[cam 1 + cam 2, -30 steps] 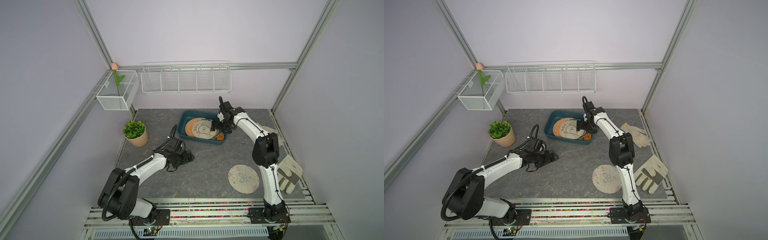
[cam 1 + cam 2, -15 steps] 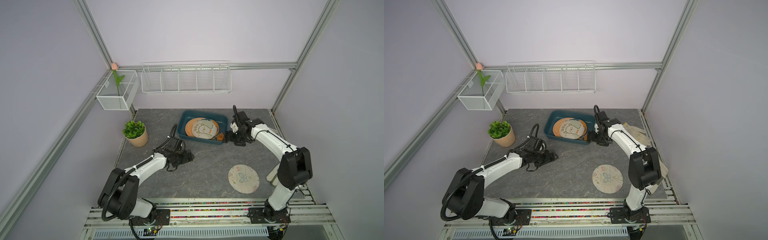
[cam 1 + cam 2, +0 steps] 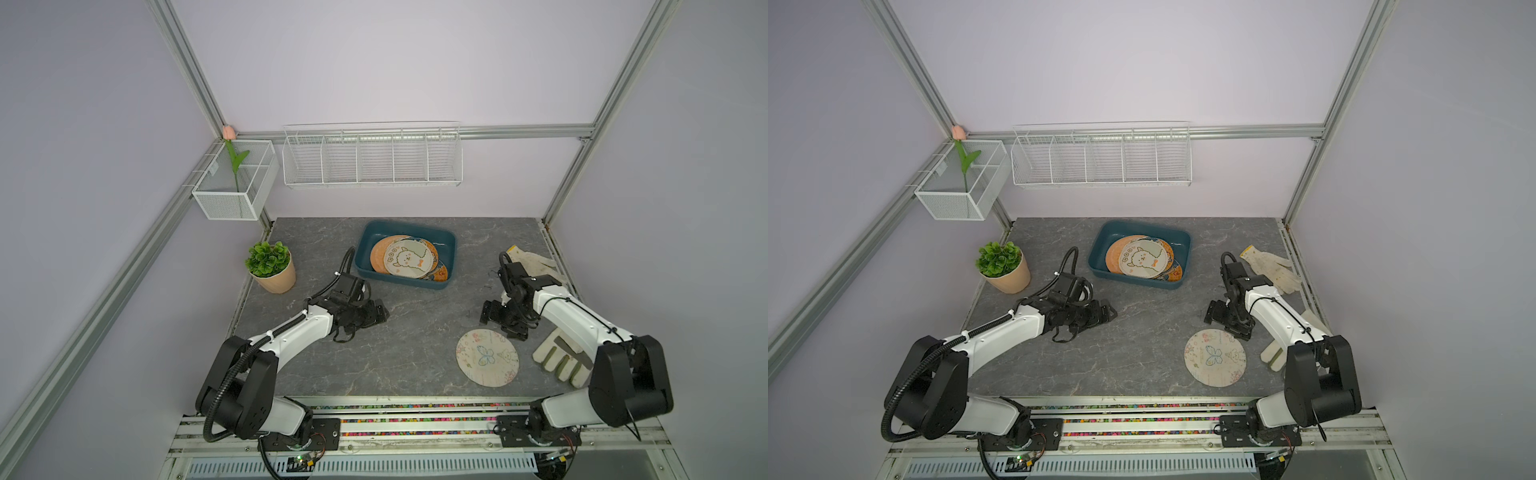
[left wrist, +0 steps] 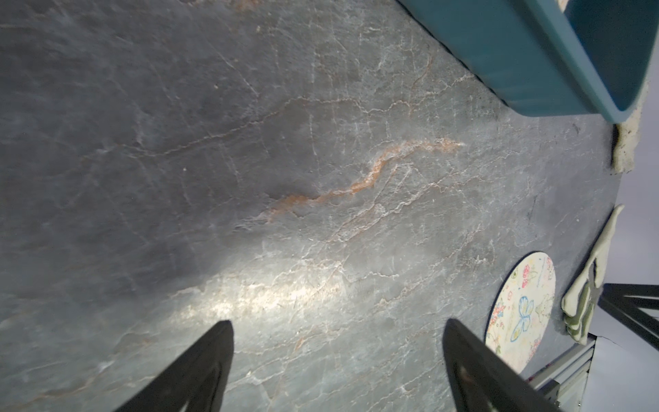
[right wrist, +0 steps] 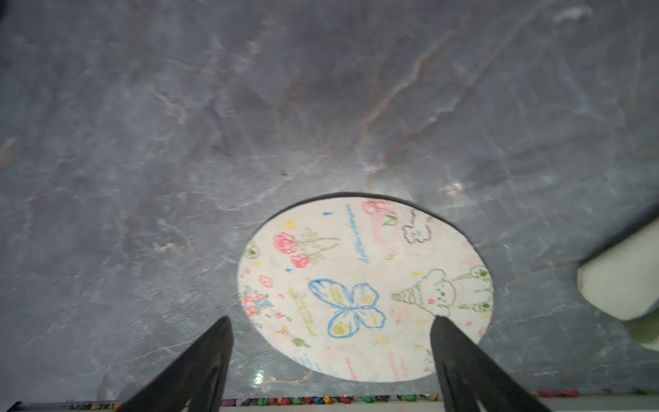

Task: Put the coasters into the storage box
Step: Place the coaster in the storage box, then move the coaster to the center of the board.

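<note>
**One coaster out, both grippers open**

The box [image 3: 395, 281] [image 3: 1129, 280] sits at the back middle of the worktop [image 3: 415, 332], plain in both top views. Inside it lies a pile of overlapping coasters [image 3: 405, 261]. The top one is pale with a cartoon animal, an orange one [image 3: 377, 257] shows beneath on the left, and more edges peep out toward the near right corner. How many are in the pile cannot be told.

A butterfly coaster [image 3: 487, 357] [image 5: 363, 285] lies flat on the worktop near the front edge on the right, well apart from the box.

The right gripper [image 3: 500, 324] hangs just behind that coaster's far edge, spread wide and holding nothing. In the right wrist view one of its fingers [image 5: 460, 364] crosses the coaster's rim and the other stands over bare stone. Whether either touches the surface cannot be told.

The left gripper [image 3: 380, 313] sits low over bare worktop, in front of the box's near left corner. It too is spread wide and empty. The left wrist view shows only stone between its fingers, with the box wall beyond.

One glove [image 3: 534, 264] lies at the right edge behind the right arm. Another glove [image 3: 561, 361] lies just right of the butterfly coaster, partly under the arm. A plant [image 3: 272, 268] stands at the left edge.
</note>
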`<action>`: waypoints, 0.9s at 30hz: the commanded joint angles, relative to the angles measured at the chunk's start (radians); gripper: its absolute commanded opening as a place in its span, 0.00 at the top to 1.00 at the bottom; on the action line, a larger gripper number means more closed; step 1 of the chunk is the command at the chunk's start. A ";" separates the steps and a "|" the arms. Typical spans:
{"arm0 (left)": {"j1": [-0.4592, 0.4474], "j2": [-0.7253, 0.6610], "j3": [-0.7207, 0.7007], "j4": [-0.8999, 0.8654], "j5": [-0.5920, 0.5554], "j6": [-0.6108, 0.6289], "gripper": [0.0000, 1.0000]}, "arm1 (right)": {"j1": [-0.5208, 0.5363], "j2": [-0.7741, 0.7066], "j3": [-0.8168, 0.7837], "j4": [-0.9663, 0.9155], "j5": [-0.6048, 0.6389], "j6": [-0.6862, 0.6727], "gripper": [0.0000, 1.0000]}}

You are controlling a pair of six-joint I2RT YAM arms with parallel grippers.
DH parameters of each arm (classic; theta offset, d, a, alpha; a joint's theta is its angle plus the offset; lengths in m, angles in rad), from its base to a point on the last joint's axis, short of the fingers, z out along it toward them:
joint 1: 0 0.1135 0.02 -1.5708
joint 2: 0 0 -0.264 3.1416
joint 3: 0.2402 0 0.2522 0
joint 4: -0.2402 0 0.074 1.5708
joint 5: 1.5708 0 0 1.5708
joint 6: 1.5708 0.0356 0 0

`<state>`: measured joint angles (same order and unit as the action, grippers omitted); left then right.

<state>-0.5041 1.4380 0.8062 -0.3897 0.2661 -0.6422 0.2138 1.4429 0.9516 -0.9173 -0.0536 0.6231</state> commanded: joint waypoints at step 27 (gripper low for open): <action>0.005 -0.042 -0.012 -0.002 0.004 0.016 0.09 | -0.153 -0.068 -0.300 0.208 -0.019 0.194 0.12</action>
<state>-0.5037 1.4151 0.8055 -0.3901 0.2665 -0.6422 0.0658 1.3678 0.6804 -0.7517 -0.0319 0.7860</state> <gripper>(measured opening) 0.913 0.884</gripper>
